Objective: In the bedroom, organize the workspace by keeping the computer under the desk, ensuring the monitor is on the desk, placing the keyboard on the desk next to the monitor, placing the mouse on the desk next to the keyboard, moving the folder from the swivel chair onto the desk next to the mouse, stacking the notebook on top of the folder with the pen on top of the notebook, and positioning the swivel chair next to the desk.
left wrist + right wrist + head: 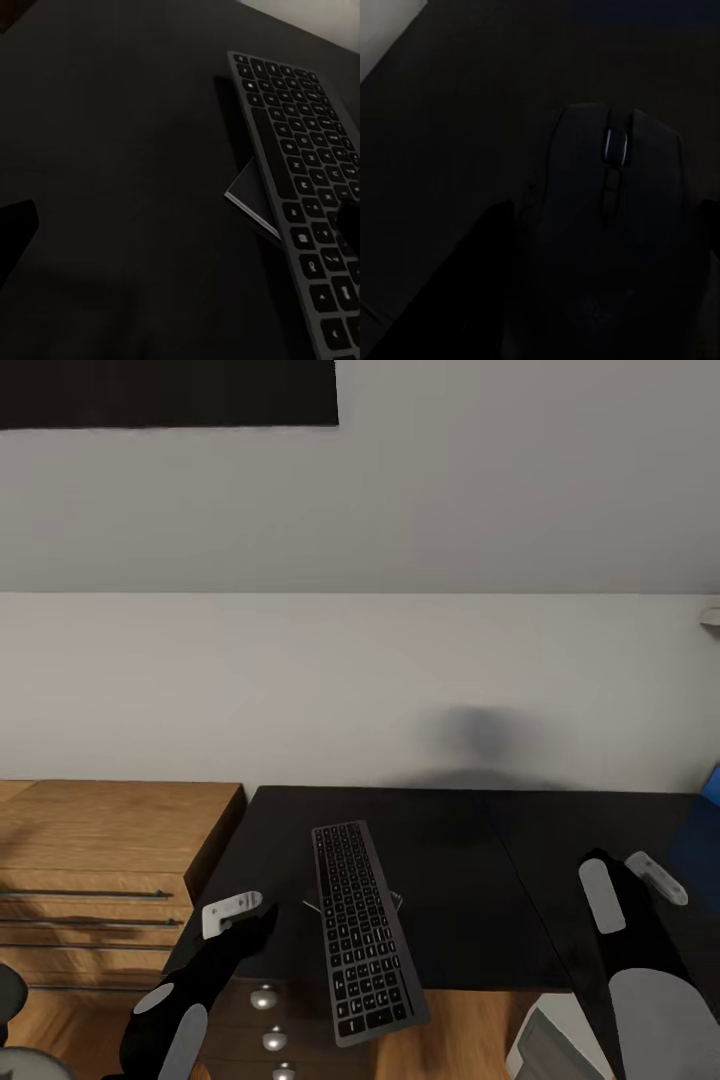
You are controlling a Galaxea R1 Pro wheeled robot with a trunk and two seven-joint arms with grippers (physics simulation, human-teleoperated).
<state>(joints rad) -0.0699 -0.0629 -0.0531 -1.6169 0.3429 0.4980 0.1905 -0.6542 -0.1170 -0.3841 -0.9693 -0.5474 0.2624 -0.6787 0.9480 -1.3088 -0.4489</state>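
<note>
The keyboard [362, 930] lies lengthwise on the black desk [450, 840], its near end jutting past the front edge. It rests partly on the notebook [251, 195], a thin dark slab with pale edges showing under it. My left gripper [245, 920] hovers open just left of the keyboard, nothing between its fingers [16, 232]. Over the right part of the desk, my right gripper [622, 872] is shut on the mouse [615, 225], which sits close between the fingers in the right wrist view. A silver-grey case, likely the computer [550, 1050], shows below the desk's front edge.
A light wooden cabinet [100, 840] stands against the desk's left side. The drawer unit's knobs [265, 997] sit below the front edge. A bright blue surface [712, 785] shows at the far right edge. A pale wall rises behind the desk.
</note>
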